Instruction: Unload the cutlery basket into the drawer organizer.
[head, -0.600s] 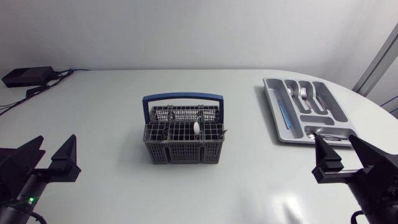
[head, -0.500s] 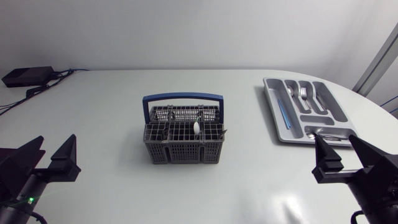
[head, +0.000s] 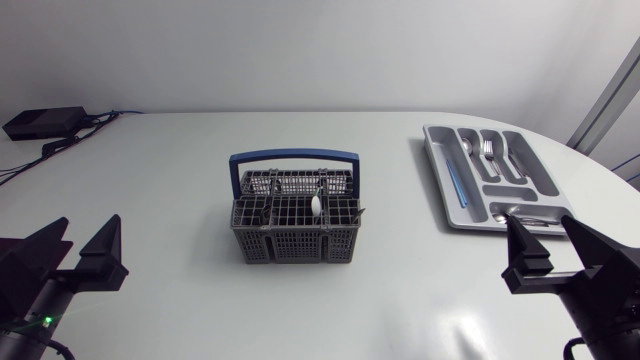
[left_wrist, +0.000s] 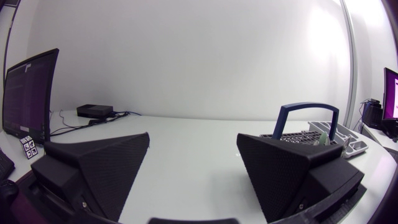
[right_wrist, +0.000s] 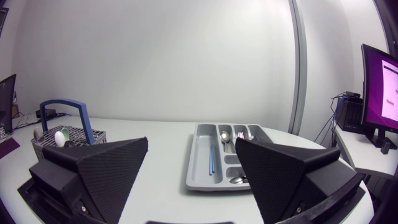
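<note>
A grey cutlery basket with a blue handle stands mid-table, a white spoon and some dark cutlery sticking up in it. The grey drawer organizer lies at the back right, holding forks, spoons and a blue item. My left gripper rests open at the front left, far from the basket. At the front right my right gripper is open and empty, just short of the organizer. The basket shows beside its left finger.
A black box with cables sits at the back left corner of the table. The white tabletop stretches bare between the basket and both grippers.
</note>
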